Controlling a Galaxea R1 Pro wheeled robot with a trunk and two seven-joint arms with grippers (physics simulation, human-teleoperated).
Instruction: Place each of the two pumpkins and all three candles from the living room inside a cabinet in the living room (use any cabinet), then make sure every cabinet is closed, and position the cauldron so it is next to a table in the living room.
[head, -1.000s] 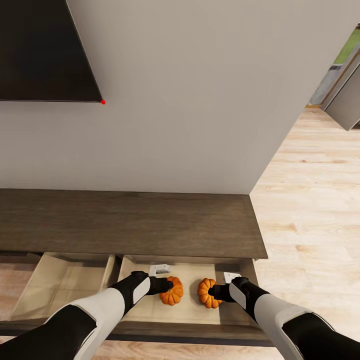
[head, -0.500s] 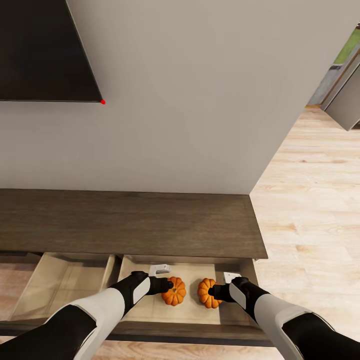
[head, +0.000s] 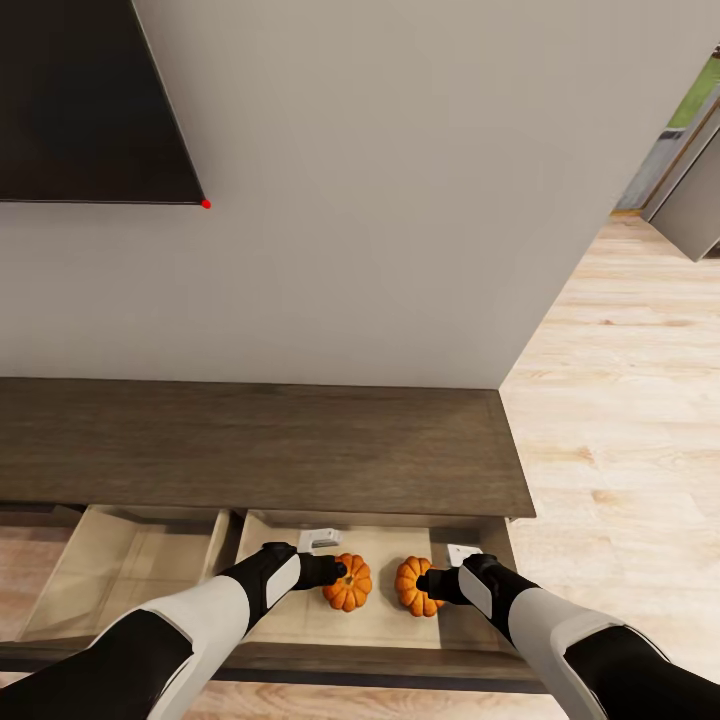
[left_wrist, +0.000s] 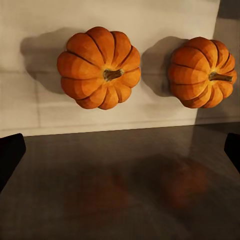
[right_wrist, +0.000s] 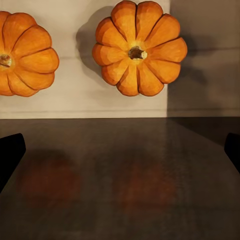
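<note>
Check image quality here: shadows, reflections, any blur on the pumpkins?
Left wrist view: both pumpkins sharp, soft shadows on the beige drawer floor, faint orange reflections in the dark drawer front. Right wrist view: same. Head view: flat, even light, no glare.

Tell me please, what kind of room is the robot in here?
Most likely a living room. A long, low dark-brown cabinet stands against a plain wall, with a dark flat screen hanging above it. Its open drawer holds two pumpkins, and the floor is light wood.
</note>
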